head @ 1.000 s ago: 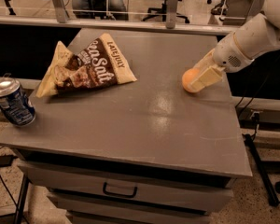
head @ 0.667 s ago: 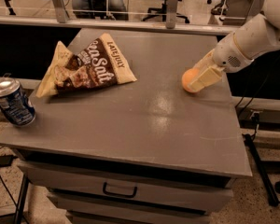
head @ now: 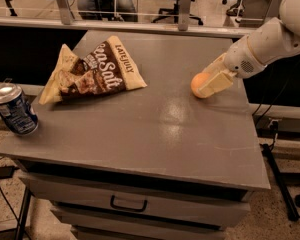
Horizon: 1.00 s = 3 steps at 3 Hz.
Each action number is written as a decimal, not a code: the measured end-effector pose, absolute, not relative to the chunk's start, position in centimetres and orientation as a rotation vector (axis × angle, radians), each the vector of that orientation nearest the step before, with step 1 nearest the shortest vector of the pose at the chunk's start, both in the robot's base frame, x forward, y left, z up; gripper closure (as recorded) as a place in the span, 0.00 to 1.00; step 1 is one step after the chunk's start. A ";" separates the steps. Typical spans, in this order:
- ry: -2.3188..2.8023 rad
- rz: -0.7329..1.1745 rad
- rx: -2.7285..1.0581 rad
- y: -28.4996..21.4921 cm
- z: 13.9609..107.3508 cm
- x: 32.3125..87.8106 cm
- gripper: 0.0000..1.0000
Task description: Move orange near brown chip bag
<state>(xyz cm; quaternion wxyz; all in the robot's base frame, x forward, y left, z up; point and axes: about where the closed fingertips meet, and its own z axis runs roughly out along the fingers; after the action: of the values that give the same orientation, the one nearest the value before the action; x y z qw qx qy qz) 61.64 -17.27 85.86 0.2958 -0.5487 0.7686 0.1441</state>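
Gripper (head: 206,83) is at the counter's (head: 155,134) right edge, approx halfway btwn back and front corners, coming in from the right on the white arm (head: 270,39). It's clamped on the orange (head: 196,83): one pale finger (head: 215,82) lies across the fruit's front-right side, the rest of the fruit pokes out to the left. Orange sits low, at or just on the counter surface; can't tell if it's touching.

Brown chip bag (head: 92,74) lies flat twd the back-left corner, tilted, well apart from the orange w/ bare grey top btwn them. Blue-and-white soda can (head: 12,109) stands upright at the left edge nr the front-left corner, just fwd of the bag. Drawer handle (head: 128,204) shows below the front edge.
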 end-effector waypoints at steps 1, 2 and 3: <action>2.044 0.383 -1.460 -17.3 86.0 61.6 1.00; 1.954 0.420 -1.456 -15.3 86.5 63.9 1.00; 1.759 0.488 -1.447 -11.0 87.9 68.5 1.00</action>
<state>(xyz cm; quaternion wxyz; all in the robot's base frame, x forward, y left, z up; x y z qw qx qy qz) 68.52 -11.05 87.89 0.3950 -0.5706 0.6938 0.1923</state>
